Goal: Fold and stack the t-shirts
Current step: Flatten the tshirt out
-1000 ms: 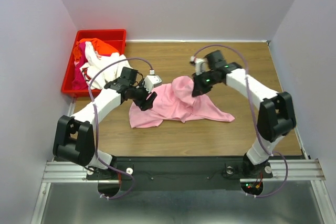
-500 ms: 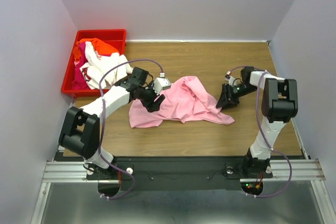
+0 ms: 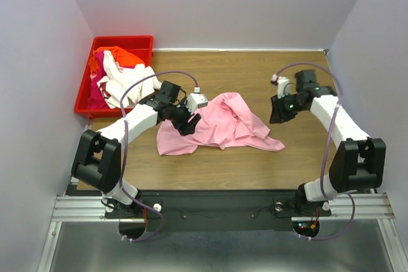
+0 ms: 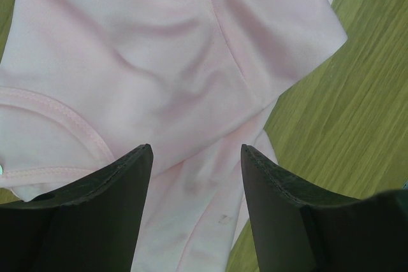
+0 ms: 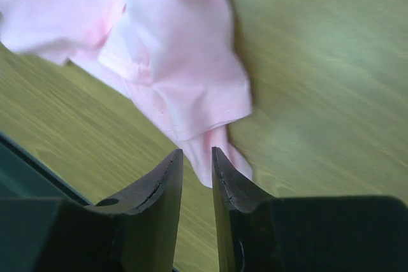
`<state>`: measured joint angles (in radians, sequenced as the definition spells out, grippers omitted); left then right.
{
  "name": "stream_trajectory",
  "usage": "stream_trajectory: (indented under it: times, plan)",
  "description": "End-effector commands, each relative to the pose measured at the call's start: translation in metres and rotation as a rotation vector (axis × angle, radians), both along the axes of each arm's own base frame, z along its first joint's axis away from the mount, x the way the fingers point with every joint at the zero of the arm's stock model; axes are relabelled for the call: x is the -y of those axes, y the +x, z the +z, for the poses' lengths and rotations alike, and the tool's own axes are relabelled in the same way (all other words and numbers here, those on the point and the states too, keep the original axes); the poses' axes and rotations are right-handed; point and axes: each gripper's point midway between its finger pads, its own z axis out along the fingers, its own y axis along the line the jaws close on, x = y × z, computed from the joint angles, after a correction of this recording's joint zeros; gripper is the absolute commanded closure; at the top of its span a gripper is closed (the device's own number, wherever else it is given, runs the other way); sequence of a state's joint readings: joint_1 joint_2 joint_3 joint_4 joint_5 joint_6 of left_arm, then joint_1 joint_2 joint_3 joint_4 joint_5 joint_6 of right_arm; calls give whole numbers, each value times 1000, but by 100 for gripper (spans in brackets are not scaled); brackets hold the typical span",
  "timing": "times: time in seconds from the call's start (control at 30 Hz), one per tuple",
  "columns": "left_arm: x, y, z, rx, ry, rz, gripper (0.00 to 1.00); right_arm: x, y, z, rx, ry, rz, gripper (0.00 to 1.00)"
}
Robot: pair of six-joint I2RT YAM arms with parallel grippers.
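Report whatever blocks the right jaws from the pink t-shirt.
Nothing visible does. Only bare table shows between the right jaws and the pink t-shirt, whose edge lies just ahead of them.

Loose shirt (image 3: 220,125): I read it mid-table (image 3: 255,164), sprawling from 9 to 3 o'clock.
Bin (image 3: 124,39): far corner, 10 o'clock from that shirt.
Heaped shirts (image 3: 115,71): inside the bin.
Left gripper (image 3: 190,123): over the loose shirt's 9 o'clock end.
Right gripper (image 3: 276,114): I place it beside the shirt, at its 3 o'clock.
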<state>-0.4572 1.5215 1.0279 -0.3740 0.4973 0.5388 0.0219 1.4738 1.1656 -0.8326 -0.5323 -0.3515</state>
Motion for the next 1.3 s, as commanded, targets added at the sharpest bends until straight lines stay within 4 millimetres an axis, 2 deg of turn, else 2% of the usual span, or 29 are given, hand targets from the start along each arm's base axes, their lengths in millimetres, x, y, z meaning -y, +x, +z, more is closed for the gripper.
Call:
stream_trajectory:
  times: [0.0, 0.03, 0.07, 0.27, 0.57, 0.97, 1.13, 1.17, 1.23, 1.27]
  plan:
    - [9, 4, 17, 32, -47, -5, 31, -14, -17, -31, 27, -198, 107, 69]
    - [9, 4, 17, 29, -46, -1, 31, -10, -19, -37, 37, -257, 101, 69]
    - [9, 4, 18, 29, -48, 0, 31, -21, -19, -38, 63, -276, 131, 69]
    - [9, 3, 15, 22, -41, 3, 29, -35, -22, -51, 113, -409, 165, 69]
    - [8, 2, 11, 17, -30, 5, 27, -48, -21, -64, 126, -474, 194, 68]
    - [7, 0, 11, 18, -31, 0, 26, -41, -26, -82, 98, -544, 225, 64]
    - [15, -8, 14, 33, -26, -49, 28, -34, -20, -82, 120, -589, 210, 74]
    - [18, -11, 14, 44, -23, -71, 29, -33, -17, -80, 133, -597, 201, 83]
    - [27, -20, 18, 62, -28, -117, 31, -32, -14, -76, 147, -599, 188, 91]
    - [30, -22, 18, 65, -28, -132, 34, -32, -12, -72, 158, -598, 175, 99]
